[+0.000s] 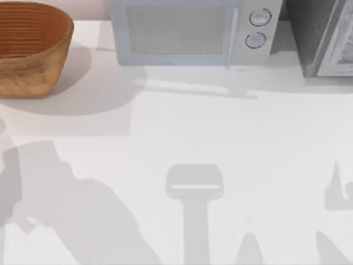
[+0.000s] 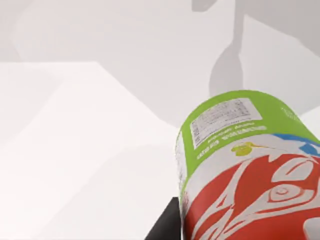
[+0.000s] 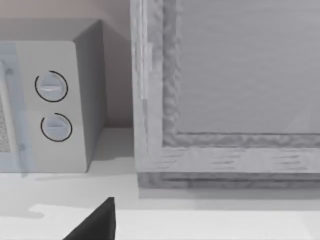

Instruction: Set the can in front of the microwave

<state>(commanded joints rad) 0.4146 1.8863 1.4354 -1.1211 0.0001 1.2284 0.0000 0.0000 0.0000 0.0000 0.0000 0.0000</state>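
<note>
While raised above the table (image 2: 75, 150), left end effector (image 2: 210, 225) grasps the can (image 2: 240, 165); right end effector: grip state cannot tell

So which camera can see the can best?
The left wrist view: the can is close up, its red band, green part and label plain. The top view has the microwave and basket; the right wrist view has the microwave's dials.

A woven brown basket (image 1: 30, 47) sat at the desk's (image 1: 182, 132) far left corner, upright, its shadow falling beside it; at the far right stood a darker grey speckled appliance (image 1: 325, 36) — cut off by the frame's edge; between them the white desk lay crossed by soft grey shadows — nothing touching.
</note>
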